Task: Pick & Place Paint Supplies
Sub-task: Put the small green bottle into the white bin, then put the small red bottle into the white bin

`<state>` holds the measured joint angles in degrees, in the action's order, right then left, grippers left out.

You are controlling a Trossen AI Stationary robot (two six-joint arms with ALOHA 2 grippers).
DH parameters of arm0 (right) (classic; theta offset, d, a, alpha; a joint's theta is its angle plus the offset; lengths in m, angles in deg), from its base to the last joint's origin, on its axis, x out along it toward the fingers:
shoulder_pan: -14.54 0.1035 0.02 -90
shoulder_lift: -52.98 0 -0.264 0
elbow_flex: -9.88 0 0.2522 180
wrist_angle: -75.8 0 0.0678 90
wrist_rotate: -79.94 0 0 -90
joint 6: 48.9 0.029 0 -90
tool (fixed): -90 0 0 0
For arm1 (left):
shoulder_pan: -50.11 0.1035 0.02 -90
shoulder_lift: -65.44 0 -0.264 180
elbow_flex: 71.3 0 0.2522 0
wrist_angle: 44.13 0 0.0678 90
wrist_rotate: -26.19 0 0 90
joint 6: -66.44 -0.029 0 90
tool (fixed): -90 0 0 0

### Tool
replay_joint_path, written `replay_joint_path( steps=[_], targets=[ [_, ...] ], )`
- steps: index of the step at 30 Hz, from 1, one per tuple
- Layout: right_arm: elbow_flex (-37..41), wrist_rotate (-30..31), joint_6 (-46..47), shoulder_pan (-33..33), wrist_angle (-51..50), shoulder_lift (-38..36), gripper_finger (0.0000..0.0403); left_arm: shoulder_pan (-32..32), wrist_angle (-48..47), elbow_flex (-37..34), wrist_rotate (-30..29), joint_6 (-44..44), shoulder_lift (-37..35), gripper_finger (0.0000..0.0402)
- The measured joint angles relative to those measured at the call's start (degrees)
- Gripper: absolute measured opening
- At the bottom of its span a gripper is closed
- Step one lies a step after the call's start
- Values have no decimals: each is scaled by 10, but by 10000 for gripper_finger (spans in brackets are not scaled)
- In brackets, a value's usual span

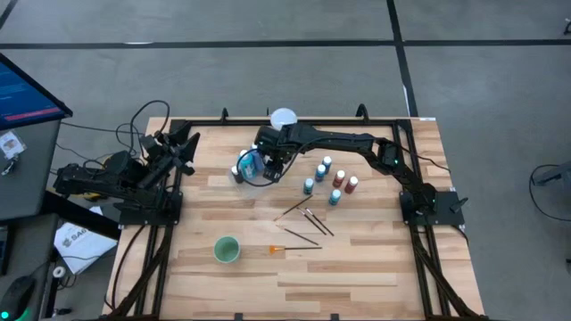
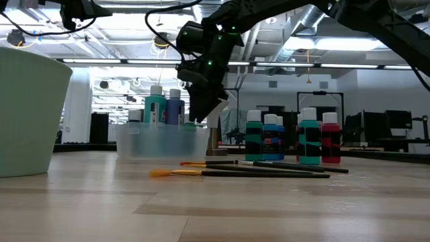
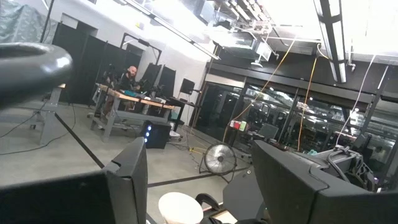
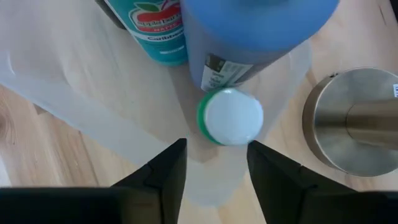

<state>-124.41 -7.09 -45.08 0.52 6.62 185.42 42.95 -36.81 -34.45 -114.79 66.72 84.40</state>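
Count, from overhead:

- Paint bottles loose on the worktop (image 1: 357, 267): six, white-capped, in one cluster (image 1: 330, 181), teal, blue and red among them.
- Bottles in the clear tub (image 1: 250, 169): three show close up, one teal, one blue, one with a green-rimmed cap (image 4: 231, 116).
- Brushes (image 1: 306, 223): five, one orange-tipped (image 1: 274, 250).
- Green cup (image 1: 227, 250): one.
- White globe (image 1: 284, 117): one.
- Robot arms: two.

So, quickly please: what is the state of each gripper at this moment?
Left gripper: open, holding nothing, parked at the table's left edge.
Right gripper: open, holding nothing, above the clear tub, just over a green bottle standing in it.
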Motion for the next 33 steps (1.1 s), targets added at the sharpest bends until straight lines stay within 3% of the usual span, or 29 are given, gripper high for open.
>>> replay_joint_path(
  steps=[10, 18, 23, 27, 33],
  targets=[
    [-37, -2, -13, -9, -42, -29, 233, 0, 0, 0, 0, 0, 0, 199],
    [-44, 2, 21, -41, -161, -137, 224, 0, 0, 0, 3, 0, -5, 199],
    [-38, 46, 43, -65, -267, -171, 221, 0, 0, 0, 4, 2, -21, 199],
    [33, 48, 48, -68, -288, -204, 230, 0, -1, 0, 6, 2, -30, 199],
    [235, 37, 77, -68, -215, -304, 239, 0, -1, 0, 17, 2, -31, 199]
  ],
)
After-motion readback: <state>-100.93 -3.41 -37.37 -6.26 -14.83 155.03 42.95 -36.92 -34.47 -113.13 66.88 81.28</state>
